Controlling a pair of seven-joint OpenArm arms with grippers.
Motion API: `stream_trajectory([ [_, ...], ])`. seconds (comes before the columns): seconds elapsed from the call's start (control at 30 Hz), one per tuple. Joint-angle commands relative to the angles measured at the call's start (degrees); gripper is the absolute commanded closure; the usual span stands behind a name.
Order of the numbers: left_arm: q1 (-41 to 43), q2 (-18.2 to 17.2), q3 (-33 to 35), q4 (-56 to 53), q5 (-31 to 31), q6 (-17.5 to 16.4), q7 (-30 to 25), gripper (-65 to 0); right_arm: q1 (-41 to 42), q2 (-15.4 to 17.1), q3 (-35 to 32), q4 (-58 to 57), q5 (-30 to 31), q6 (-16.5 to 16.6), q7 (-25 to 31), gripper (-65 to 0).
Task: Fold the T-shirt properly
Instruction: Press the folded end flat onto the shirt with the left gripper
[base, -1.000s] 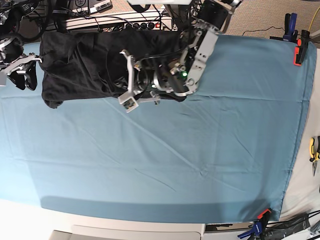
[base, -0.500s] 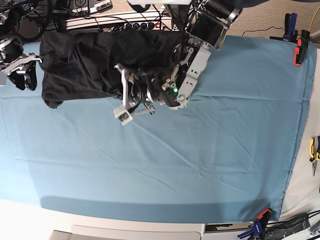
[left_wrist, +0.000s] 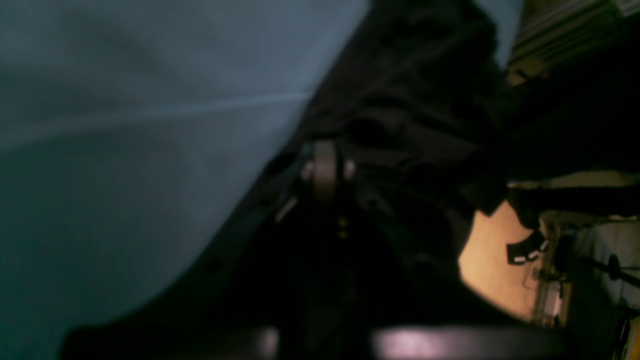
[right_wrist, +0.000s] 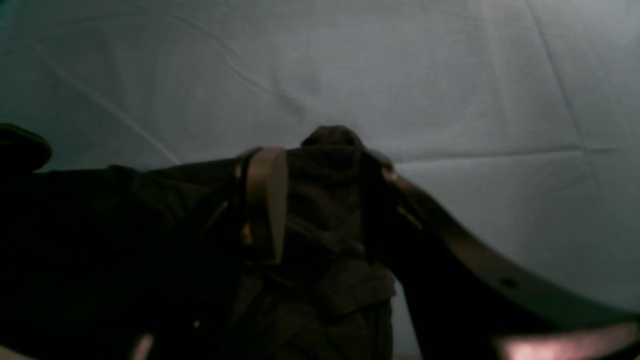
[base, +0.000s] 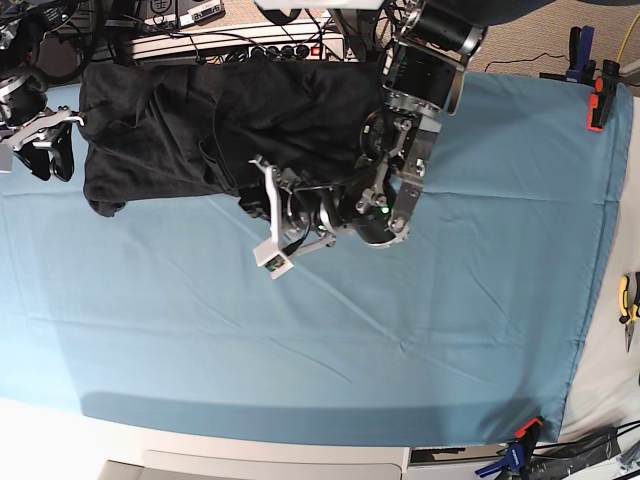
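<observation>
In the base view, the black T-shirt (base: 180, 120) lies crumpled along the back left of the teal sheet (base: 350, 350). My left gripper (base: 262, 205) is at the shirt's front edge near the middle. In the left wrist view its fingertips (left_wrist: 326, 172) are pressed together with dark T-shirt cloth (left_wrist: 425, 100) around them. My right gripper (base: 48, 155) sits at the shirt's left end in the base view. In the right wrist view T-shirt cloth (right_wrist: 325, 210) shows beyond the empty gap between that right gripper's (right_wrist: 330, 185) fingers. The collar trim is hidden.
In the base view, clamps pin the sheet at the right edge and front right corner. Pliers (base: 628, 300) lie off the sheet at far right. A power strip and cables (base: 230, 40) run behind the shirt. A bare white table edge (base: 250, 455) shows in front.
My left gripper moved forward, ending slightly to its own left, still at the shirt's front edge. The right gripper has not moved.
</observation>
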Motion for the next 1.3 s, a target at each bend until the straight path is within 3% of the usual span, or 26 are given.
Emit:
stream_trajectory([
  [0.0,-0.74,-0.37,0.07,1.03,-1.25,0.35,-0.70,0.0,0.02,1.14,0.33,0.83,0.98,0.06,1.73,-24.5],
  [0.17,2.21,-3.28,0.07,2.71,-1.22,1.38,-0.66,0.0,0.02,1.11,0.33,0.83,1.01,0.06,1.77,-24.5],
  [0.47,7.63,-3.34,0.22,5.01,-1.22,1.40,-3.10,0.0,0.02,1.11,0.33,0.83,1.01,0.06,1.90,-24.5],
  [0.67,7.63,-2.05,1.03,4.96,1.77,1.68,-6.82,0.0,0.02,1.11,0.33,0.83,0.98,0.06,2.12,-24.4],
  [0.97,7.63,-1.40,11.58,4.94,12.28,6.29,-11.91,0.0,0.02,1.11,0.33,0.83,0.98,0.06,2.16,-24.4],
  [1.27,7.13,2.45,12.24,4.92,14.53,6.32,-13.99,0.0,0.02,1.11,0.33,0.83,0.98,0.06,2.19,-24.5],
])
